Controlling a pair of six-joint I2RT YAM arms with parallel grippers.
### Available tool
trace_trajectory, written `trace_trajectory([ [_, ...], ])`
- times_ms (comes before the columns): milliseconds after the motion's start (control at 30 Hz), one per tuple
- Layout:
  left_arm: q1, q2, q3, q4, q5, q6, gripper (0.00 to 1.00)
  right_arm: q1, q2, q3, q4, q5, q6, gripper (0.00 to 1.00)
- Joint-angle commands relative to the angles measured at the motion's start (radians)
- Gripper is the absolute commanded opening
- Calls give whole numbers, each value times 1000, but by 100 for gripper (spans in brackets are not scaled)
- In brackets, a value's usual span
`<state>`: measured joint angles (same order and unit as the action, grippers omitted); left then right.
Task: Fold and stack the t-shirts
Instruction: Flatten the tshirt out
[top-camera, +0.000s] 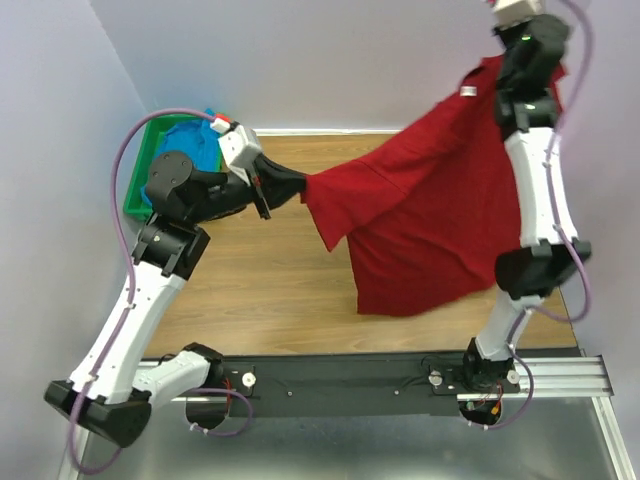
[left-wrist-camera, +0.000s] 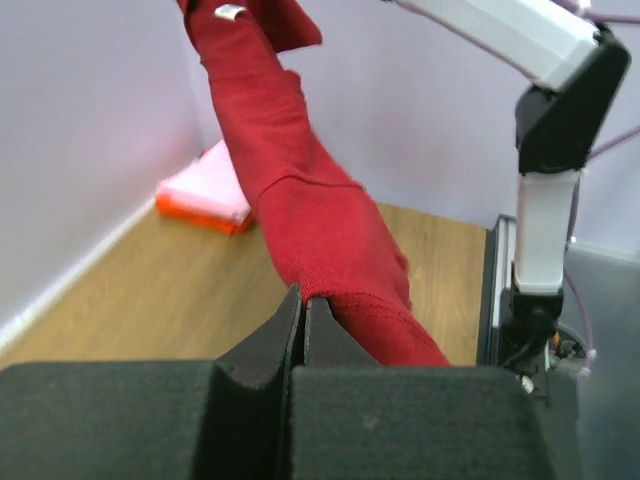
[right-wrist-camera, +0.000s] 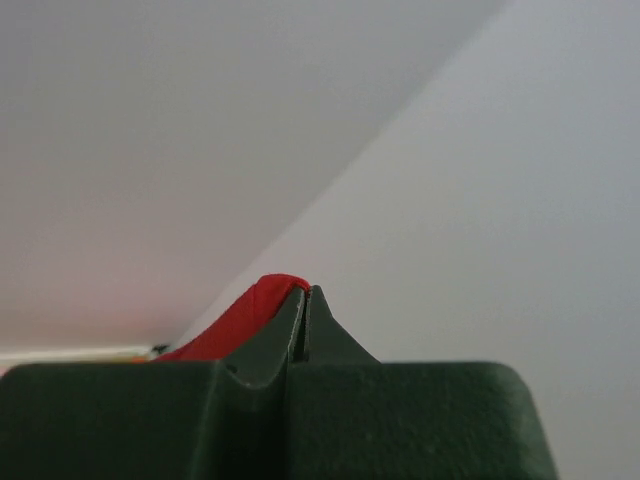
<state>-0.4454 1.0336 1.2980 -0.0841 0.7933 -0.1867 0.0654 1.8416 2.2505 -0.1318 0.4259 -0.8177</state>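
Overhead, we see the dark red t-shirt (top-camera: 430, 220) stretched above the table (top-camera: 270, 270), the left end effector (top-camera: 297, 188) clamped shut on one edge and the right end effector (right-wrist-camera: 305, 300) pinching another higher up. Farther back, a blue t-shirt (top-camera: 190, 140) lies in the green bin (top-camera: 138, 180), and a pink t-shirt (left-wrist-camera: 210, 180) rests on an orange tray (left-wrist-camera: 195, 213).

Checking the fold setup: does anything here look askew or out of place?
Nothing damaged. The dark red t-shirt hangs lopsided, pinched between left gripper and right gripper, bunched and drooping rather than spread flat.
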Motion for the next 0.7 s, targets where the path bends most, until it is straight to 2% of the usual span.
trace_trajectory([
  [0,219,23,-152,78,17,-259,0,77,197,38,11,-59,-29,1],
  [67,296,46,-236,75,18,-295,0,141,286,99,24,-55,-41,1],
  [100,350,63,-264,72,18,-306,0,164,386,124,30,-49,-58,1],
  [200,407,86,-373,55,-6,-329,0,269,554,242,79,-6,-142,1],
  [233,436,103,-420,46,-37,-332,0,319,664,276,99,10,-170,6],
  [267,467,120,-443,29,-69,-329,3,341,709,318,109,54,-216,29],
  [300,491,129,-463,15,-86,-327,14,359,743,333,112,75,-224,45],
  [333,538,138,-494,-3,-104,-321,35,387,771,327,112,95,-227,63],
  [367,569,149,-505,-25,-111,-310,44,390,759,301,112,111,-219,75],
  [400,594,160,-517,-51,-111,-301,52,393,721,187,112,119,-175,89],
  [433,632,158,-531,-58,-108,-280,66,390,629,120,110,113,-146,92],
  [467,643,148,-537,-66,-112,-280,72,390,569,34,112,106,-123,96],
  [500,643,137,-536,-84,-118,-243,75,389,517,-97,113,97,-98,99],
  [600,643,108,-500,-135,-202,-162,79,389,326,-335,89,97,-61,100],
  [667,640,108,-487,-144,-223,-102,79,389,205,-417,39,94,-32,100],
])
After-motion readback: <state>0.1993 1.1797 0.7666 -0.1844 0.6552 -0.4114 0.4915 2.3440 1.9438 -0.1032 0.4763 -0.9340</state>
